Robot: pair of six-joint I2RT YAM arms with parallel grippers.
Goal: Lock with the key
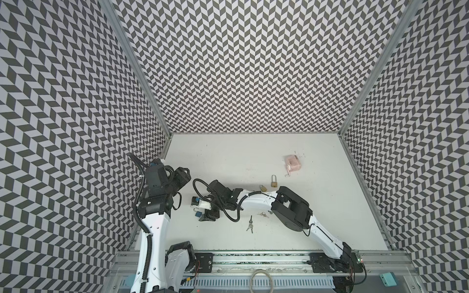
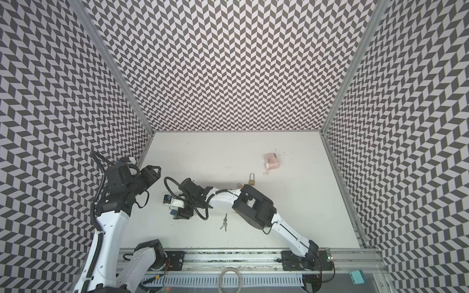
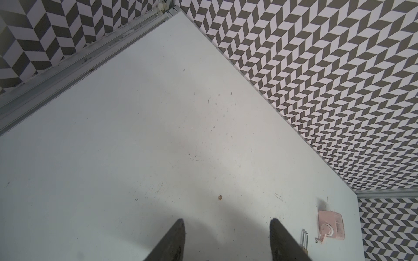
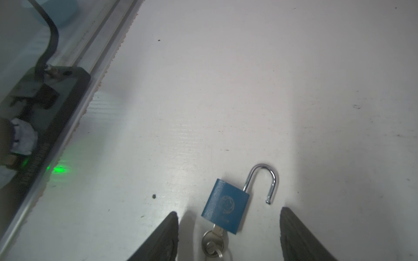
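Observation:
A blue padlock (image 4: 226, 205) lies flat on the white table with its silver shackle (image 4: 264, 178) swung open. A silver key (image 4: 212, 245) on a ring sticks in the bottom of its body. My right gripper (image 4: 229, 211) is open, one finger on each side of the lock's keyed end, touching neither lock nor key. In both top views this arm reaches across to the left half of the table, and the blue padlock (image 1: 198, 214) shows as a small patch beside the gripper. My left gripper (image 3: 227, 220) is open and empty, hovering near the left wall (image 1: 184, 175).
Two brass padlocks (image 1: 274, 181) (image 1: 263, 188) lie behind the right arm. Loose key bunches (image 1: 250, 224) (image 1: 264, 214) lie towards the front. A pink box with a crank (image 1: 293, 165) sits at the back right. The metal front rail (image 4: 74, 106) runs close to the right gripper.

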